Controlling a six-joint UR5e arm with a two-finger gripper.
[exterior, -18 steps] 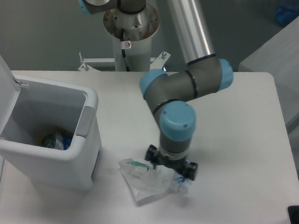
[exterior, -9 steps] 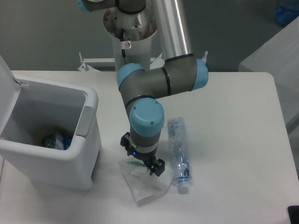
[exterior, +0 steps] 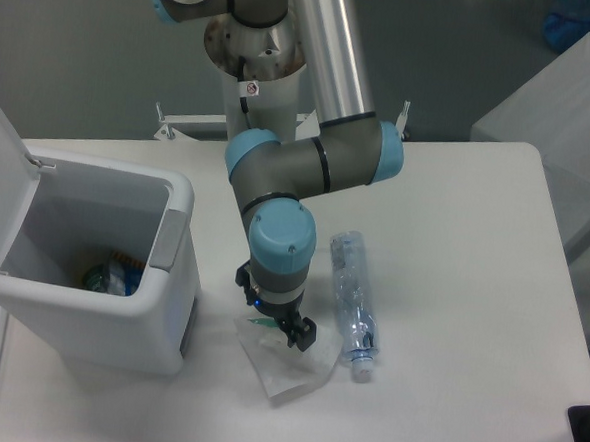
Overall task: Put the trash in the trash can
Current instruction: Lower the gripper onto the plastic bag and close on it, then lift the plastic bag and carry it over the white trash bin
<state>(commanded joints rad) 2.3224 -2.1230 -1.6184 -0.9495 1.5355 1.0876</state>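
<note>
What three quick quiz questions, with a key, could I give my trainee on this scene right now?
1. True or false: the trash can has its lid shut.
2. Which piece is the gripper directly over: A) the wrapper, B) the bottle?
3. Name what lies on the table just right of the wrapper.

Key: 1 false, the lid stands open. 2 A. 3 the bottle, cap toward the camera.

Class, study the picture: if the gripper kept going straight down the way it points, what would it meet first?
Most likely the crumpled clear wrapper lying directly beneath the gripper, then the table; the exact gap is unclear.
</note>
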